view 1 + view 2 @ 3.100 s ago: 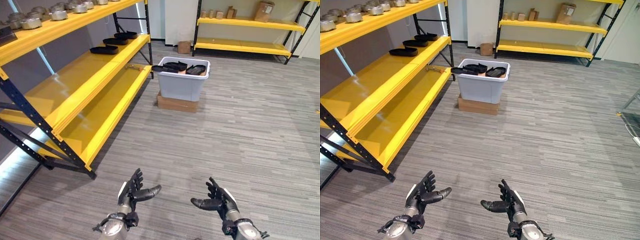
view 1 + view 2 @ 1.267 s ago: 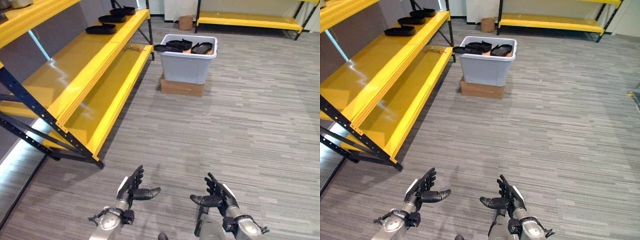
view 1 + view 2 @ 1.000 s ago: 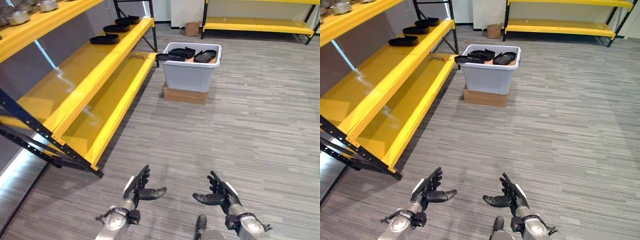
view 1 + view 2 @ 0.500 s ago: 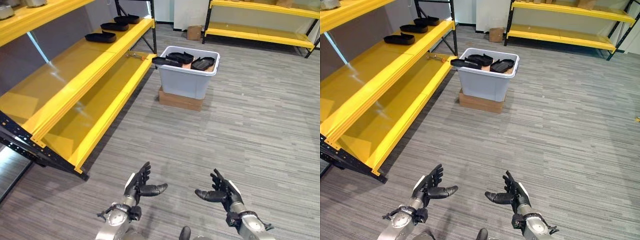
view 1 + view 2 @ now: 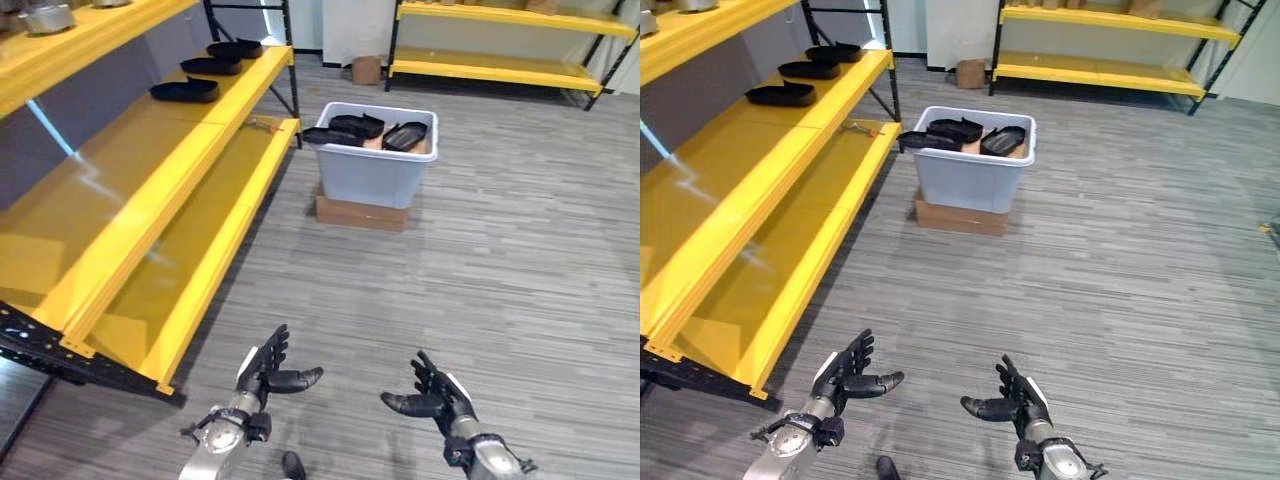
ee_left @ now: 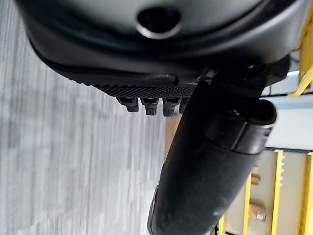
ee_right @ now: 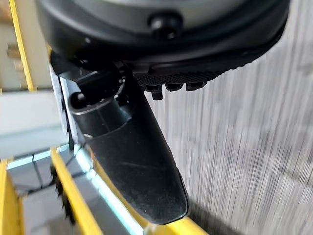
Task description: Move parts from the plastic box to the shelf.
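Grey plastic box (image 5: 374, 160) stands on a cardboard slab beside the yellow shelf (image 5: 150, 190), black parts (image 5: 345, 128) piled inside, long axes mostly slanting across the box. Both the left hand (image 5: 262, 370) and right hand (image 5: 432, 395) are empty, fingers relaxed, well short of the box. Approach is likely underway; next, reach the box.

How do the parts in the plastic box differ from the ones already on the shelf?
The parts in the plastic box are piled, overlapping and tilted, one part poking over the rim. The shelf parts lie flat, spaced apart in a row along the yellow shelf. Both sets are black, shallow and elongated.
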Robot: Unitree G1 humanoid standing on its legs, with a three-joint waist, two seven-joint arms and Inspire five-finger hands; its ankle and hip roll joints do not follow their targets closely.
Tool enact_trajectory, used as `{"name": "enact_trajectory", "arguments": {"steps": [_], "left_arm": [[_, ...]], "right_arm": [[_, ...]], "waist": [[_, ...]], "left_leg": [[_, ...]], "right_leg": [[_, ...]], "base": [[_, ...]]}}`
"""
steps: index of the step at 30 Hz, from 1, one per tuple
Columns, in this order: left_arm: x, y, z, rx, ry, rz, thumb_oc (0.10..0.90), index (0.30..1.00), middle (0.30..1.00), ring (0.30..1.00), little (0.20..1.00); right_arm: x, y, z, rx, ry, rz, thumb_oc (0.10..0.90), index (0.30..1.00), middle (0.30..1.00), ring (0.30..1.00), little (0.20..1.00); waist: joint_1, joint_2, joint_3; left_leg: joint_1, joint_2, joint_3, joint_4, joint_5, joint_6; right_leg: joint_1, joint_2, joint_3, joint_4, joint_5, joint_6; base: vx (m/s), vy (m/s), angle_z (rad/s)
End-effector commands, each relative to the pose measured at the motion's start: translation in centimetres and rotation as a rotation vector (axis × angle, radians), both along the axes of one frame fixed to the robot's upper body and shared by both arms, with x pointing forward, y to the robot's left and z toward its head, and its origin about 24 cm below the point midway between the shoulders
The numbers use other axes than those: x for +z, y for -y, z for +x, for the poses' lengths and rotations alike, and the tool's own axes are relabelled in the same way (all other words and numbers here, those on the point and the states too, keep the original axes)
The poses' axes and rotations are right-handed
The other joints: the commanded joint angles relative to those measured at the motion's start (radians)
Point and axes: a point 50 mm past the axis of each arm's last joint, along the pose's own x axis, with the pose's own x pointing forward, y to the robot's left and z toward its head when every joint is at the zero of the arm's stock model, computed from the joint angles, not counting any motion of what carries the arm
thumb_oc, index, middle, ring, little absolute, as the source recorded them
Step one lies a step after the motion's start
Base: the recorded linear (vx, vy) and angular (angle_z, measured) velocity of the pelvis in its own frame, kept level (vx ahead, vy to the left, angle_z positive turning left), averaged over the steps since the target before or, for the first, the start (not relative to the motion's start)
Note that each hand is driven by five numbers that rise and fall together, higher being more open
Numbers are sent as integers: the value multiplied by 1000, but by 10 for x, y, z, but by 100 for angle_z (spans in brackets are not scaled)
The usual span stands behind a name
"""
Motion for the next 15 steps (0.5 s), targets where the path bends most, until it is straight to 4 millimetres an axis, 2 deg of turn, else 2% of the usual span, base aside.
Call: {"name": "enact_trajectory", "arguments": {"steps": [1, 3, 4, 6, 7, 9, 10, 11, 13, 15], "left_arm": [[38, 7, 26, -53, 226, 6, 900, 1000, 1000, 1000, 1000], [40, 8, 26, -77, 230, 20, 900, 1000, 1000, 1000, 1000], [39, 8, 25, -81, 225, 23, 900, 1000, 1000, 1000, 1000], [38, 9, 25, -88, 220, 20, 900, 1000, 1000, 1000, 1000], [38, 9, 25, -88, 220, 19, 900, 1000, 1000, 1000, 1000], [38, 8, 24, -84, 218, 13, 900, 1000, 1000, 1000, 1000], [37, 6, 24, -74, 216, 13, 900, 1000, 1000, 1000, 1000], [37, 6, 24, -74, 216, 13, 900, 1000, 1000, 1000, 1000], [38, 5, 27, -65, 230, 23, 900, 1000, 1000, 1000, 1000], [39, 7, 30, -66, 239, 23, 900, 1000, 1000, 1000, 1000]], "right_arm": [[37, -3, 29, 41, 223, -9, 900, 1000, 1000, 1000, 1000], [37, -3, 27, 51, 224, -18, 900, 1000, 1000, 1000, 1000], [35, -4, 25, 46, 217, -13, 900, 1000, 1000, 1000, 1000], [33, -4, 23, 38, 204, 2, 900, 1000, 1000, 1000, 1000], [33, -3, 23, 38, 204, 2, 900, 1000, 1000, 1000, 1000], [34, -2, 23, 38, 207, 0, 900, 1000, 1000, 1000, 1000], [34, 0, 24, 35, 210, -12, 900, 1000, 1000, 1000, 1000], [34, 0, 24, 36, 210, -12, 900, 1000, 1000, 1000, 1000], [37, -1, 27, 40, 224, -23, 900, 1000, 1000, 1000, 1000], [38, -2, 28, 45, 226, -27, 900, 1000, 1000, 1000, 1000]], "waist": [[-8, -5, 11], [-23, 9, 24], [-27, 13, 25], [-39, 23, 29], [-39, 25, 29], [-41, 30, 28], [-45, 28, 23], [-44, 31, 22], [-51, 23, 22], [-56, 17, 22]], "left_leg": [[-7, 37, -29, 85, -68, -17], [34, 14, -23, 54, -86, 4], [54, 4, -13, 35, -91, 9], [80, -7, -3, 8, -92, 3], [81, -4, -2, 7, -91, 1], [91, -1, 4, 4, -101, -6], [103, 0, 19, 1, -111, -23], [102, 3, 20, 1, -111, -23], [133, 11, 40, -3, -127, -49], [161, 8, 47, -3, -145, -55]], "right_leg": [[-77, -8, 44, 251, 48, 63], [-135, -19, 41, 350, 62, 68], [-154, -29, 25, 351, 59, 69], [-187, -8, 13, 258, 30, 55], [-185, -4, 11, 253, 31, 53], [-191, 2, -18, 116, 25, 41], [-213, -4, -39, -77, 78, 54], [-204, 4, -42, -98, 91, 53], [-231, -25, -65, -258, 176, 89], [-222, -35, -93, -273, 197, 97]], "base": [[140, 237, 17], [167, 209, 14], [192, 150, 4], [164, 65, -8], [113, 1, -20], [152, -69, -6], [162, -99, 3], [245, -162, -13], [247, -149, -34], [354, -196, -31]]}}
